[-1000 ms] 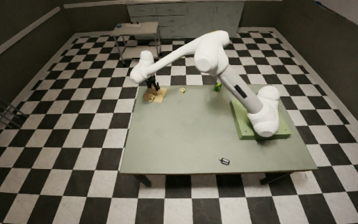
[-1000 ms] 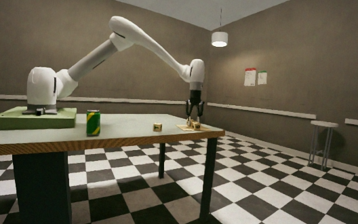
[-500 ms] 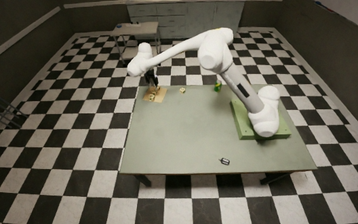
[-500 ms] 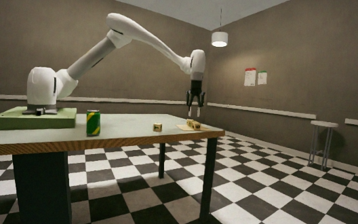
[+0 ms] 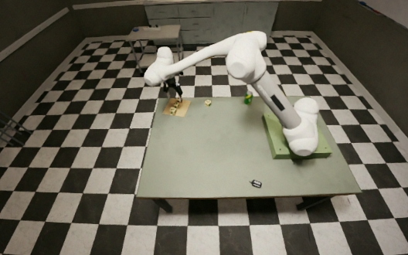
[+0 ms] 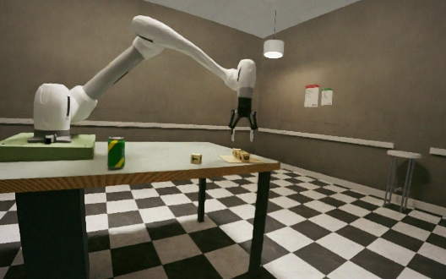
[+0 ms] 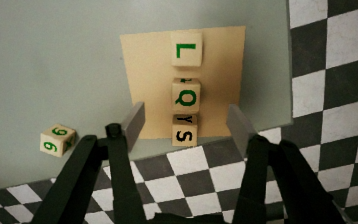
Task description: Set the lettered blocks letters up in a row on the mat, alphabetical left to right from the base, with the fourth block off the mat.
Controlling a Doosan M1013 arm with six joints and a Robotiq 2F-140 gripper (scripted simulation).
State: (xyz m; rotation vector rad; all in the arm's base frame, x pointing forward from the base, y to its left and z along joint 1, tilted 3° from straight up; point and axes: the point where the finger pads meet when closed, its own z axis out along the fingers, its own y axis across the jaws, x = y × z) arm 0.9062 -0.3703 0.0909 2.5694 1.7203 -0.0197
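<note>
We see a smooth, glossy-white six-joint arm (image 5: 209, 49) (image 6: 186, 44) with rounded, bulbous joint housings. Its lower link is a matte grey cylinder (image 5: 276, 101) (image 6: 114, 72) bearing a dark rectangular marking. We note a grey collar below the white wrist housing, then the black end effector (image 5: 180, 100) (image 6: 242, 136) (image 7: 186, 112), with two angular, jointed black fingers tipped by flat, pale grey pads (image 7: 134, 126). Around the foot runs a grey base ring (image 6: 40, 139).

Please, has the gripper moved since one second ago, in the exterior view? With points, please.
Yes. The gripper (image 5: 174, 96) (image 6: 242, 136) (image 7: 186, 112) has moved up, away from the mat (image 5: 185, 109) (image 6: 226, 158) (image 7: 220, 55): its fingertips were down at the blocks and now hang above them.
</note>
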